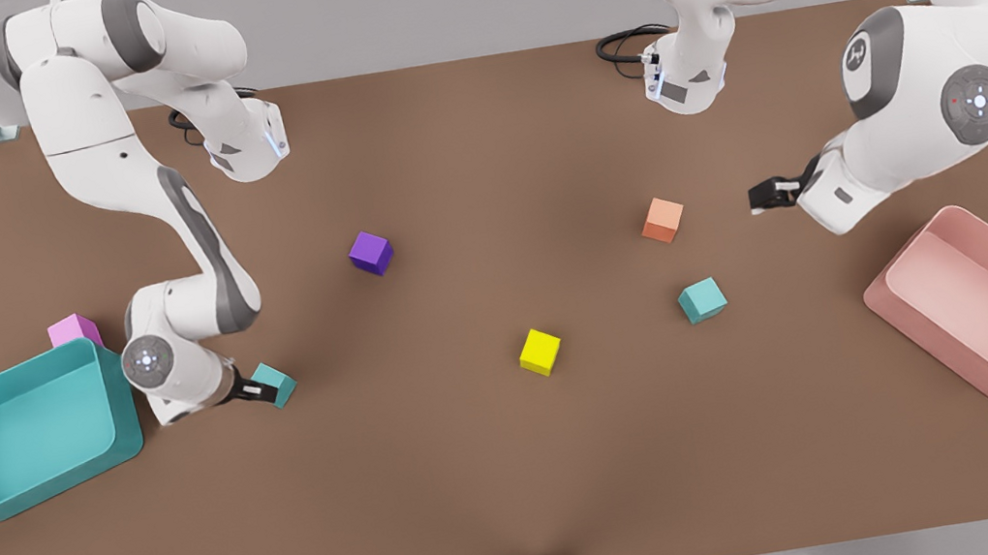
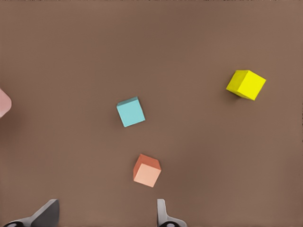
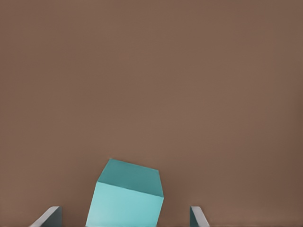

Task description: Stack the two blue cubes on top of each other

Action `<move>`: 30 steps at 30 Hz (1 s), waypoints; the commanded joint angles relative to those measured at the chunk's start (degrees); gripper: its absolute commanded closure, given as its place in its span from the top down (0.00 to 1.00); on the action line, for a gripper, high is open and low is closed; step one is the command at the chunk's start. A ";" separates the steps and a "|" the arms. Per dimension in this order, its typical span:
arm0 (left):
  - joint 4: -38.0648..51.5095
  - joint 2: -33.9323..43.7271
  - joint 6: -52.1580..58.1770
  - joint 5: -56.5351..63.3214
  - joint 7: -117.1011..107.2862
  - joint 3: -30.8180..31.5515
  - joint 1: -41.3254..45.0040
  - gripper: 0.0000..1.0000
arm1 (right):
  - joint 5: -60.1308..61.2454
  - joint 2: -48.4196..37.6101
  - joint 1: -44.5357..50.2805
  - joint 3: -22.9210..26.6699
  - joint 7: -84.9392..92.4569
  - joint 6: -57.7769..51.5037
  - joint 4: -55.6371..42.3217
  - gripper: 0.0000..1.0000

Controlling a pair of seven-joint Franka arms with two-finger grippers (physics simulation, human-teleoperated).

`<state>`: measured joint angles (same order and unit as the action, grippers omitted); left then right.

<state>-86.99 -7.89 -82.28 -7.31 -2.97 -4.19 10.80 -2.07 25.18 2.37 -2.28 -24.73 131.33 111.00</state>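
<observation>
One blue cube (image 1: pixel 702 299) lies on the brown table toward the front view's right; it is the blue cube (image 2: pixel 130 111) seen in the left wrist view. My left gripper (image 1: pixel 766 195) (image 2: pixel 104 217) hovers open beyond the orange cube, holding nothing. The other blue cube (image 1: pixel 277 382) (image 3: pixel 127 196) sits at the front view's left, next to the teal bin. My right gripper (image 1: pixel 261 389) (image 3: pixel 125 220) is low around it. Its fingers (image 3: pixel 49 217) stand open on either side of the cube, with a gap on both sides.
An orange cube (image 1: pixel 663 219) (image 2: pixel 147 170), a yellow cube (image 1: pixel 540 351) (image 2: pixel 245 84) and a purple cube (image 1: pixel 371 253) lie mid-table. A pink cube (image 1: pixel 74 330) sits behind the teal bin (image 1: pixel 111 403). A pink bin (image 1: pixel 889 297) stands at the front view's right.
</observation>
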 commanded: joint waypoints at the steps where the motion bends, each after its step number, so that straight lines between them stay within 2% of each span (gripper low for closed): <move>1: 0.59 0.06 0.19 0.19 -0.02 0.06 -0.07 1.00 | 0.57 -0.13 0.00 0.00 -10.07 3.32 0.88 1.00; 14: 1.12 -0.73 -0.69 -0.24 -0.19 -0.20 -1.57 1.00 | 2.33 2.77 0.53 -0.18 -9.98 3.41 2.64 1.00; 23: 1.03 -4.68 -0.78 -1.48 -0.02 -0.38 -3.15 1.00 | 2.33 7.43 0.79 -0.27 -9.98 3.94 0.97 1.00; 24: 1.03 -4.95 -0.78 -1.39 -0.02 -0.29 -3.15 1.00 | 2.33 7.34 0.79 -0.27 -9.98 3.94 0.89 0.95; 25: 0.94 -4.95 -0.78 -1.39 -0.02 -0.29 -3.15 1.00 | 2.33 7.26 0.79 -0.35 -9.98 3.76 0.80 0.84; 26: 1.03 -4.95 -0.78 -1.30 -0.11 -0.29 -3.15 1.00 | 2.42 7.17 0.79 -0.35 -9.98 3.32 0.45 0.78; 28: 0.94 -4.95 -0.78 -0.16 -0.11 -0.29 -3.15 1.00 | 2.42 6.99 0.79 -0.35 -9.98 3.32 0.45 0.71; 30: 0.94 -4.95 -0.78 -0.16 -0.19 -0.29 -3.06 1.00 | 2.86 6.20 0.70 -1.41 -9.98 2.88 0.18 0.70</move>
<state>-86.06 -12.89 -83.05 -7.83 -3.01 -4.48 7.67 1.04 31.55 3.07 -3.79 -32.84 134.62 110.95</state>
